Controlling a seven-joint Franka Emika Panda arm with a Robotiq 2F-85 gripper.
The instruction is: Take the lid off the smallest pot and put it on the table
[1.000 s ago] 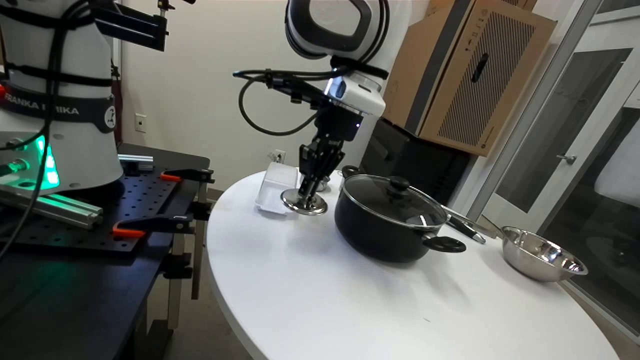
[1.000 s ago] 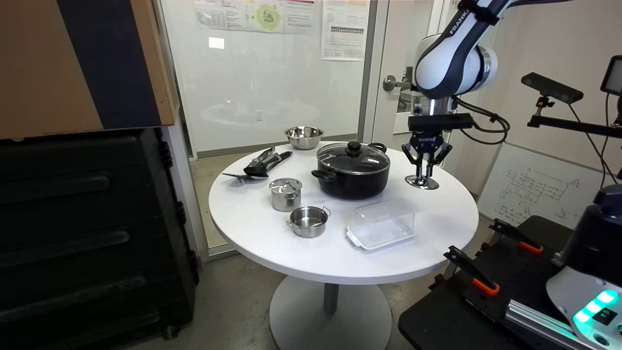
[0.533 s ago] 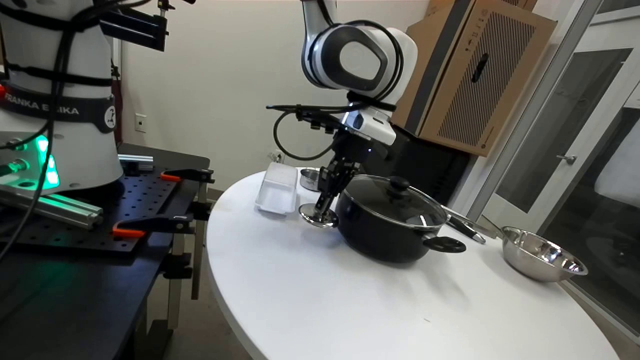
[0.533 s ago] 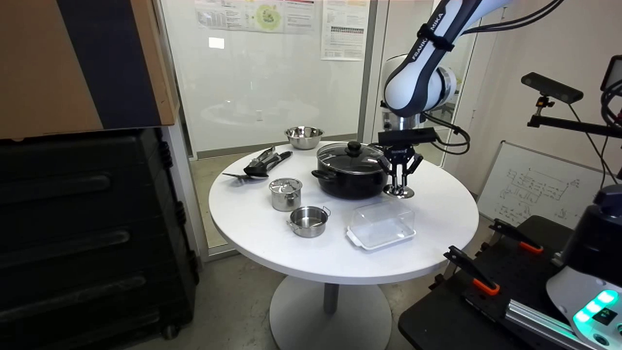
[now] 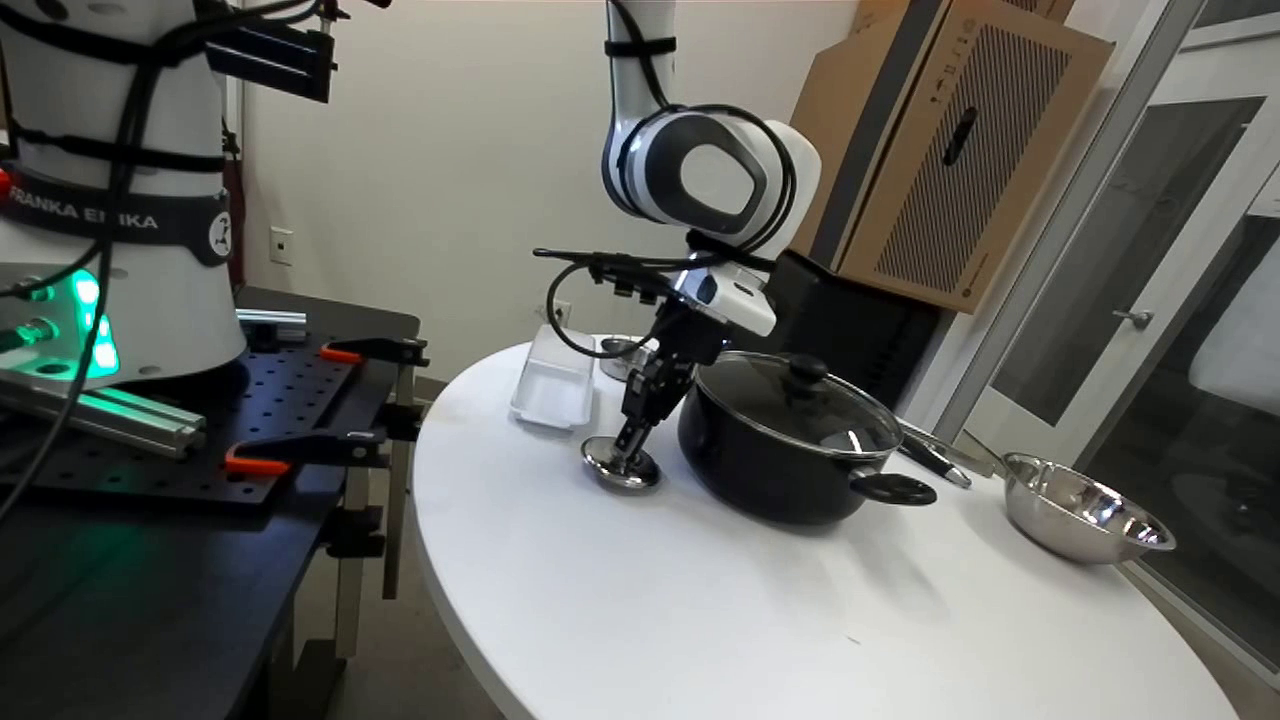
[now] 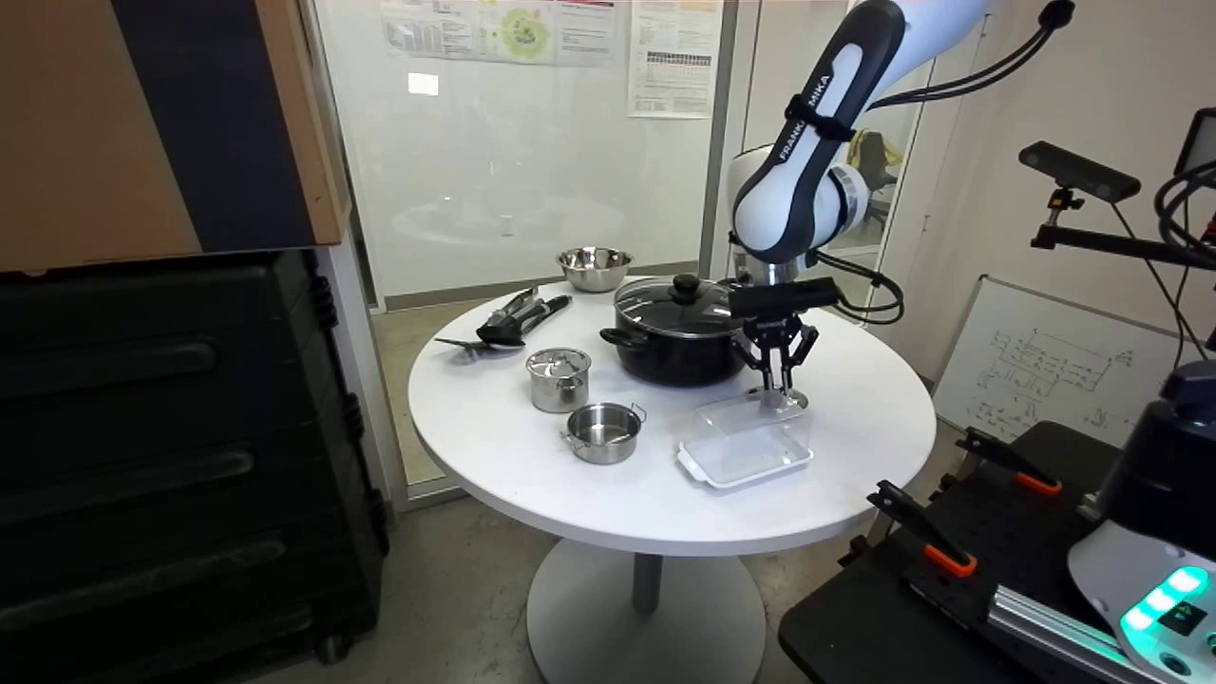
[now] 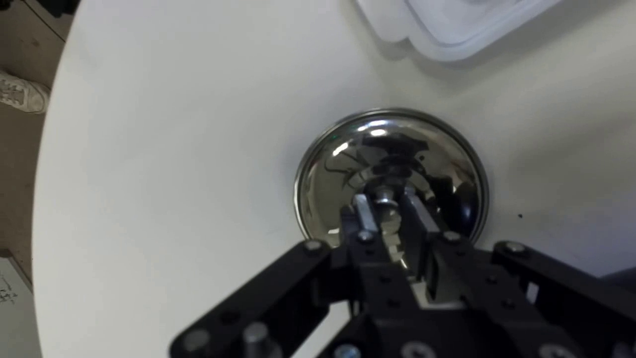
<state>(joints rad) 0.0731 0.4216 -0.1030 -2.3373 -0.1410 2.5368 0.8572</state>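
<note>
Low over the white table [image 7: 164, 159], my pincer [image 7: 388, 205] is grasping the lid [image 7: 385, 159] by its small knob [image 7: 385, 196], one finger [image 7: 365, 214] on each side. Lid dome-up, shiny; I cannot tell whether its rim touches the tabletop. Near it in my wrist view: one corner of the clear plastic box [image 7: 447, 27], bare white surface between. In an exterior view the box's clear cover [image 6: 741, 415] stands before part of the lid. Also near, apart from the lid: the black pot [image 5: 765, 470], upright, dark glass cover [image 5: 765, 388] on. Farther out, in an exterior view: the smallest pot [image 6: 605, 450], upright, uncovered, well apart from the lid. Near that pot, a taller steel pot [image 6: 560, 392] with its own top on. Beyond: black-handled utensils [image 6: 505, 332] lying in a cluster; steel bowl [image 6: 595, 277], upright, by the table's edge.
</note>
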